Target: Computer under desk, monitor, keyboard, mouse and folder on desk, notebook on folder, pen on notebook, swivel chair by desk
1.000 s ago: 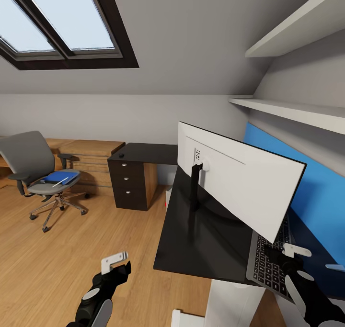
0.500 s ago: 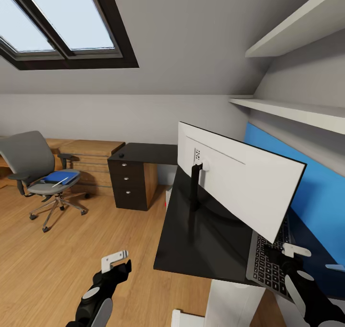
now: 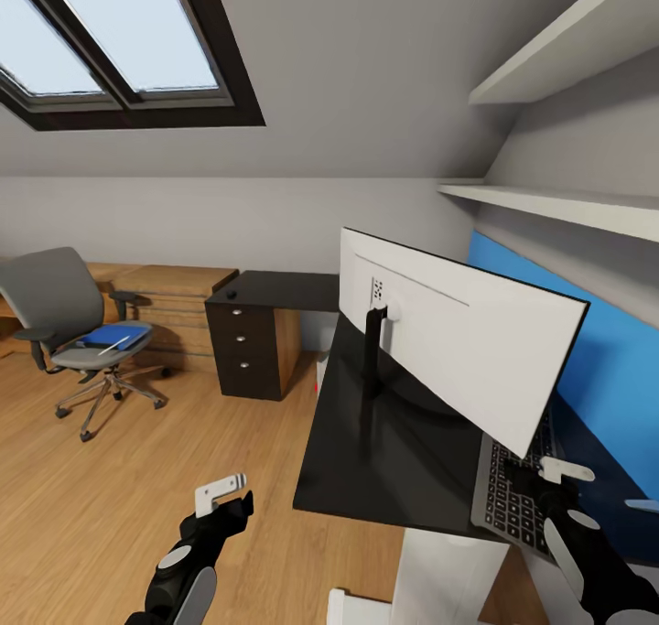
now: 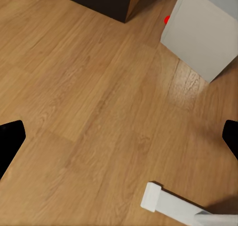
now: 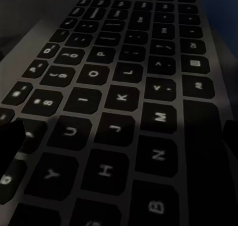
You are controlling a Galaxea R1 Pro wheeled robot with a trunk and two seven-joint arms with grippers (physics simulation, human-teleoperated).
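The monitor (image 3: 458,341) stands on the black desk (image 3: 384,460), its white back toward me. Behind it lies the keyboard (image 3: 513,501). My right gripper (image 3: 599,488) hovers open just over the keys (image 5: 119,102). My left gripper (image 3: 224,501) hangs open above the wooden floor (image 4: 99,97), beside the desk's front edge. The computer (image 4: 203,32) stands on the floor under the desk, red light showing. Far left, the swivel chair (image 3: 64,318) carries the blue folder (image 3: 114,336) with the white pen (image 3: 114,344) on it. The mouse (image 3: 232,296) sits on the far desk wing. I cannot make out the notebook.
A dark drawer unit (image 3: 245,350) supports the far desk wing, with low wooden shelving (image 3: 169,300) behind the chair. A white pedestal leg (image 3: 448,575) and its foot (image 4: 163,203) stand close to my left arm. Wall shelves (image 3: 558,209) overhang the blue back panel (image 3: 609,360).
The whole view has shifted slightly, so the camera moved a little. Both grippers keep their places and stay open.
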